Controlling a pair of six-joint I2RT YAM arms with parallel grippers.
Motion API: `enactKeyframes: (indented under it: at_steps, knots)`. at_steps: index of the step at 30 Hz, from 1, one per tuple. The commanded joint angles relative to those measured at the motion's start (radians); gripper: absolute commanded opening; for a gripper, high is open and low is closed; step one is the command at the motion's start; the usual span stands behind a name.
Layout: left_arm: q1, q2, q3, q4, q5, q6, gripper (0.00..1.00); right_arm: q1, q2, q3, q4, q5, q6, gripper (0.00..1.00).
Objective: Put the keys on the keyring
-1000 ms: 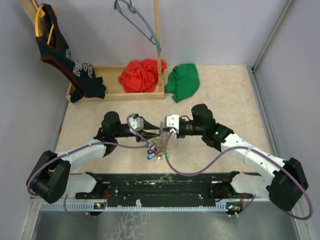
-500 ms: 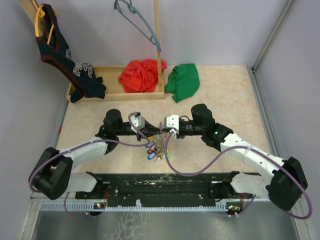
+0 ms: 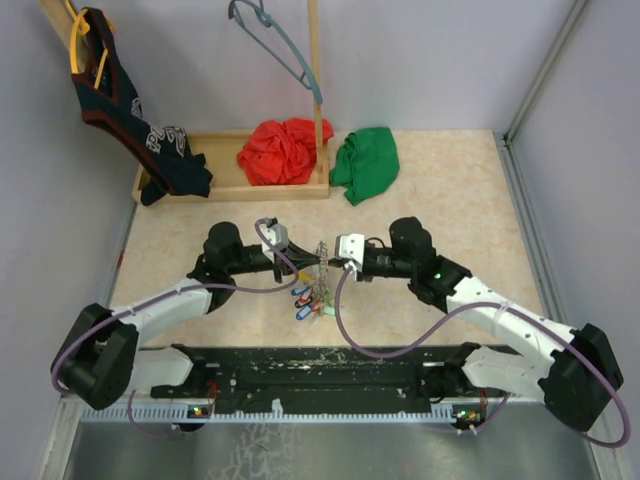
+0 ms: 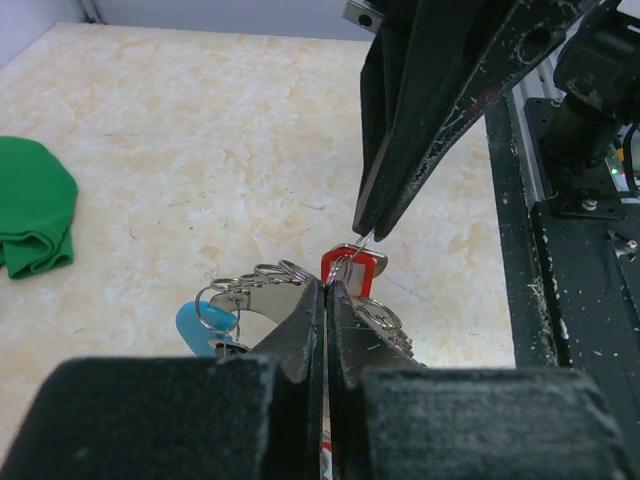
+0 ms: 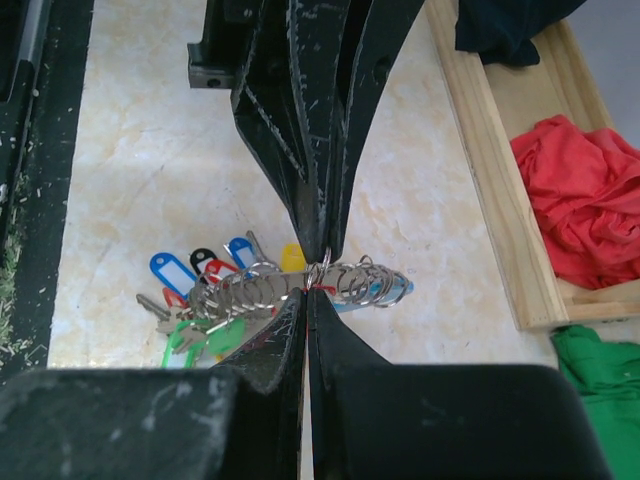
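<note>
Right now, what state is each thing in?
left gripper, shut at the keyring
right gripper, shut on a key's small ring
keyring, between both tips, small rings threaded on
keys, bunched, tags splayed below
red cloth, crumpled in wooden tray
green cloth, crumpled
hanger, hanging bare

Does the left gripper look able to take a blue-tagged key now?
Probably not at once: the left gripper is shut, tip to tip with the right gripper, which pinches a ring of the bunch of keys. One blue-tagged key lies uncovered nearby, but the jaws must open first.
</note>
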State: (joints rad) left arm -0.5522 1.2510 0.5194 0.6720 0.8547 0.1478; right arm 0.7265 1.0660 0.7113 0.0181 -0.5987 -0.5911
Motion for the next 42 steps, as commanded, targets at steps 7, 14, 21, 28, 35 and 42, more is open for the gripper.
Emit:
enactKeyframes:
  at_steps: [7,14,21,28,35,42]
  knots:
    - [0.003,-0.05,-0.055,0.168,-0.129,-0.184,0.0,0.068,0.014,-0.06,0.12,0.029,0.06,0.0]
    - [0.001,-0.032,-0.085,0.258,-0.143,-0.243,0.0,0.102,0.078,-0.076,0.207,0.071,0.078,0.0]
    - [0.001,-0.054,-0.104,0.27,-0.175,-0.244,0.0,0.103,0.025,-0.127,0.215,0.167,0.087,0.0]
    - [0.001,-0.05,-0.117,0.292,-0.153,-0.236,0.0,0.092,-0.022,-0.148,0.228,0.163,0.17,0.03]
    - [0.001,-0.06,-0.121,0.293,-0.128,-0.22,0.0,-0.028,-0.009,-0.134,0.281,-0.009,0.269,0.34]
    - [0.001,-0.057,-0.116,0.295,-0.107,-0.218,0.0,-0.068,0.08,-0.076,0.267,-0.14,0.268,0.51]
